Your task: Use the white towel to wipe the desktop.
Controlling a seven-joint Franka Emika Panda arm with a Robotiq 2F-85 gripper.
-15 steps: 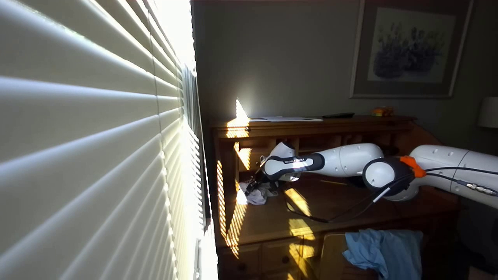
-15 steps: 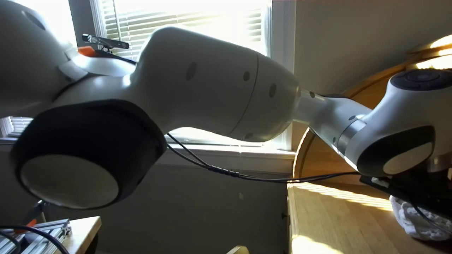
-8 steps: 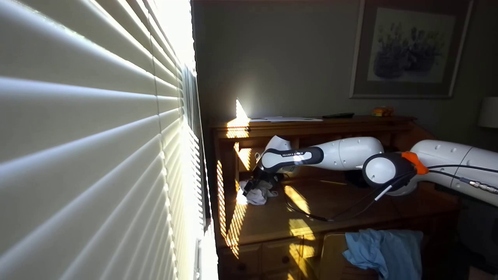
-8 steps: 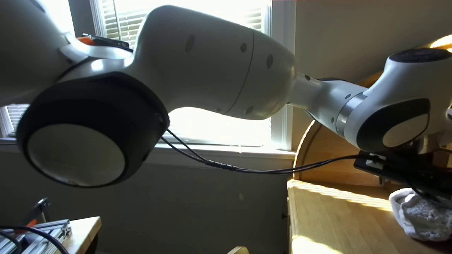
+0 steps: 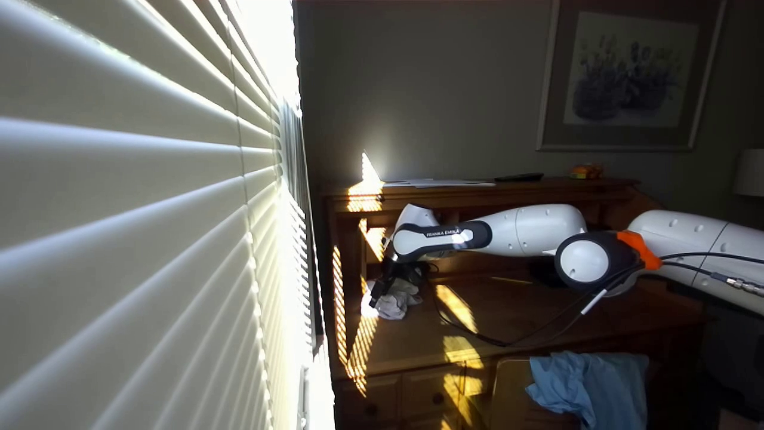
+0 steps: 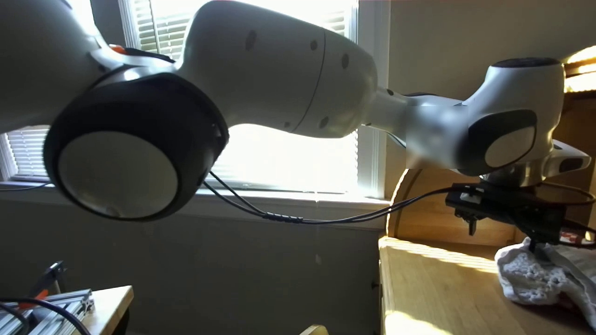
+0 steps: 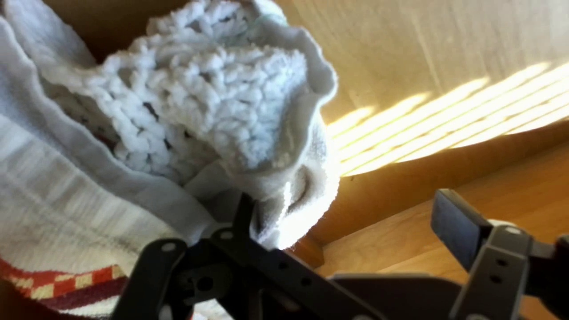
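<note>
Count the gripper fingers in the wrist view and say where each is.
2. One finger is at the white towel, left of centre, its tip perhaps partly hidden in the folds; the other finger is toward the right edge, clear of the towel.

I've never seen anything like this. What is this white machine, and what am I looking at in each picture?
It is a robot arm, a jointed limb ending in a black gripper that works as its hand. The wide pictures come from two cameras outside the robot; the close-up comes from one on its wrist. On the wooden desk lies a crumpled white towel, meant for wiping it. The gripper's two fingers stand wide apart, one at the towel and the other off to its side, so nothing appears to be held.
</note>
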